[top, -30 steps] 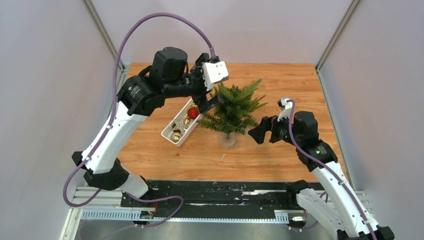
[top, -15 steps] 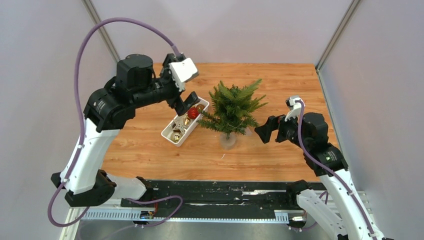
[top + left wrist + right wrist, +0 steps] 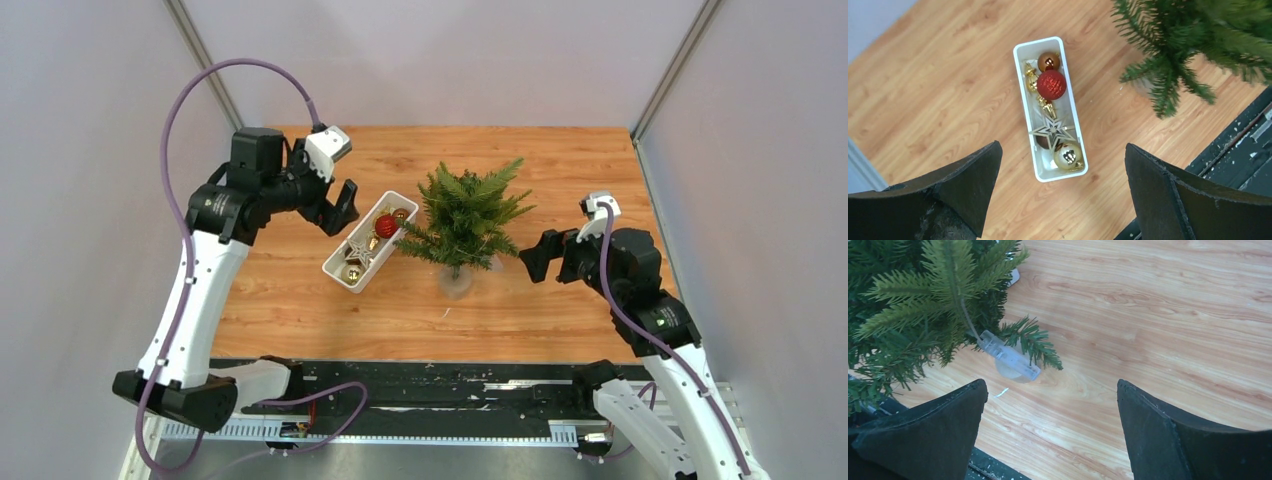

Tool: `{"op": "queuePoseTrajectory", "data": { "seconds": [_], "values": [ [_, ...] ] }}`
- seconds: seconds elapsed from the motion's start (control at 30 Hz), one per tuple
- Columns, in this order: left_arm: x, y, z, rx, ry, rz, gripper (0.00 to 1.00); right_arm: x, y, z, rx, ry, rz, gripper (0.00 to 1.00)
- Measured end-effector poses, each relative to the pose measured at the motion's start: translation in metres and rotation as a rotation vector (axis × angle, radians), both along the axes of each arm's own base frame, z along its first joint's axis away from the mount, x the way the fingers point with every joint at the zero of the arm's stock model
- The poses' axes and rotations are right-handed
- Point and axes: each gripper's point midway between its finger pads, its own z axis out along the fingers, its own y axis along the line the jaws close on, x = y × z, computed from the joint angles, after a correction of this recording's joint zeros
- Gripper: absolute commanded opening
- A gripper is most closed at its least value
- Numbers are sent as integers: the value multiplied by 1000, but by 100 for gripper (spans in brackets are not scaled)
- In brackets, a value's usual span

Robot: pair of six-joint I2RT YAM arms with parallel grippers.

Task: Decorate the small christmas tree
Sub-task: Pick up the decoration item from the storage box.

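**Inspection: one tree, one tray of ornaments, both grippers empty**

One miniature green artificial fir, the small christmas tree [image 3: 465,215], stands upright near the middle of the light wooden table [image 3: 560,170]. Its thin trunk sits in one small clear round base [image 3: 456,282]. No ornament is visible on its branches. In the right wrist view, a clear plastic tab [image 3: 1008,356] hangs from the tree's right side, overlapping the base.

One white rectangular plastic tray [image 3: 1062,175] lies on the table just to the left of the tree, set at an angle. The lowest branch tips come close to its wall; whether they touch cannot be told.

Tray contents, counted in the left wrist view:
- one red glitter ball [image 3: 1051,84]
- one bronze shiny ball [image 3: 1048,61] at the far end
- one pale gold shiny ball [image 3: 1068,155] at the near end
- one flat gold star [image 3: 1052,132]
- two smaller gold pieces [image 3: 1031,80], shape unclear
- something dark under the star, not identifiable

The left gripper [image 3: 335,208] hangs just left of the tray's far end, fingers spread wide and holding nothing. The right gripper [image 3: 532,262] sits to the right of the tree, pointing at it, fingers likewise wide apart and empty, clear of the branches.
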Motion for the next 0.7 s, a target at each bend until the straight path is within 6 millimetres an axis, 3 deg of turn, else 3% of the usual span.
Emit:
{"op": "queuePoseTrajectory", "data": {
  "seconds": [0.23,0.33,0.6,0.7],
  "values": [
    [27,-7,-87,-1,184,-46,94,6,-7,-10,-38,13,-39,100],
    [38,-11,-117,-8,237,-89,78,7,-9,-15,-50,24,-48,100],
    [57,8,-166,33,282,-42,72,9,-12,-19,-71,17,-57,100],
    [65,7,-179,45,291,-31,77,8,-13,-23,-76,25,-57,100]
  ]
}}
